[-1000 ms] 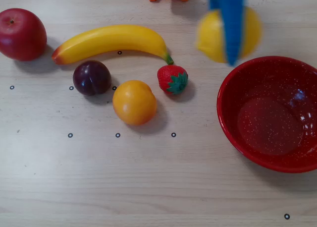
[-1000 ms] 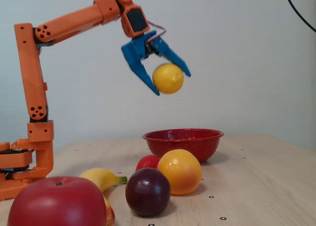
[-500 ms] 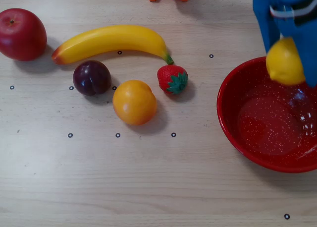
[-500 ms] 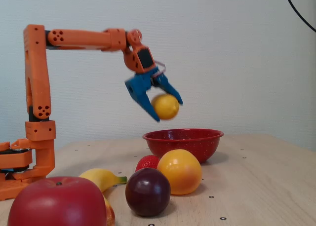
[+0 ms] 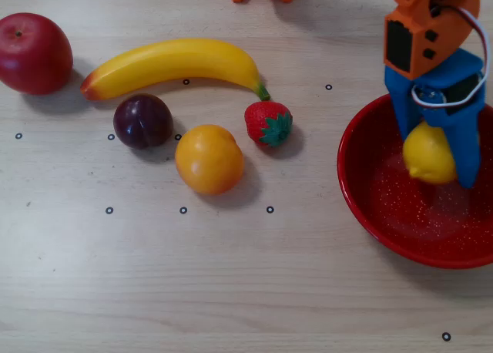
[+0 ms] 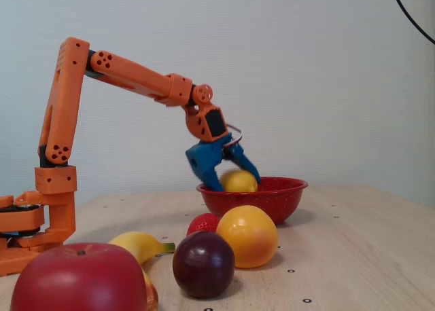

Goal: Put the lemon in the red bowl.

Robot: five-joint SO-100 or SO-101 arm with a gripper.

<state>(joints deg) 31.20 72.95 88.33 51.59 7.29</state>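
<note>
The yellow lemon (image 5: 428, 154) sits between the blue fingers of my gripper (image 5: 437, 162), just over the inside of the red speckled bowl (image 5: 350, 183) at the right of the overhead view. The jaws are closed around the lemon. In the fixed view the lemon (image 6: 238, 180) is at rim height of the bowl (image 6: 285, 197), with the gripper (image 6: 235, 182) reaching down from the orange arm. I cannot tell whether the lemon touches the bowl's floor.
Left of the bowl lie a strawberry (image 5: 268, 123), an orange fruit (image 5: 209, 159), a dark plum (image 5: 142, 120), a banana (image 5: 177, 60) and a red apple (image 5: 32, 52). The arm's base (image 6: 41, 216) stands at the far table edge.
</note>
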